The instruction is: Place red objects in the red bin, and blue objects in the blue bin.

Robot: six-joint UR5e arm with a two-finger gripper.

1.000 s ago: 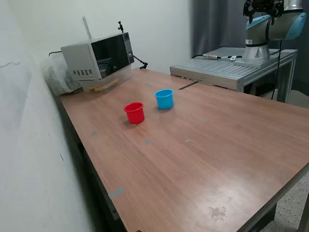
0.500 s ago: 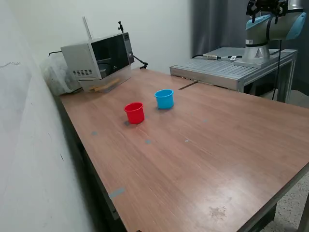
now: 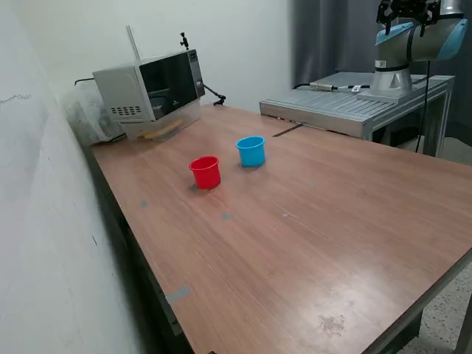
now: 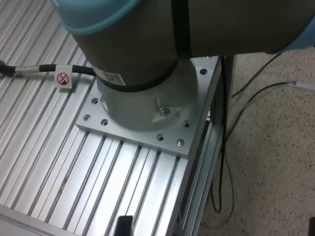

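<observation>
On the wooden counter (image 3: 310, 221) stand a microwave (image 3: 151, 87) at the far corner, then the red bin (image 3: 206, 172) and, just beside it, the blue bin (image 3: 251, 150). The tool's fingers are apart.

Robotics lab: arm (image 3: 409, 40) bolted to a ribbed aluminium base (image 3: 346, 107), loose cables (image 4: 256, 88) on speckled floor, bare wooden table (image 3: 310, 228), microwave (image 3: 151, 88) against plain wall.

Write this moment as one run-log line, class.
arm: folded over its base | gripper: open | red cup: upright on table | light blue cup: upright beside it, apart | cubes: none visible
</observation>
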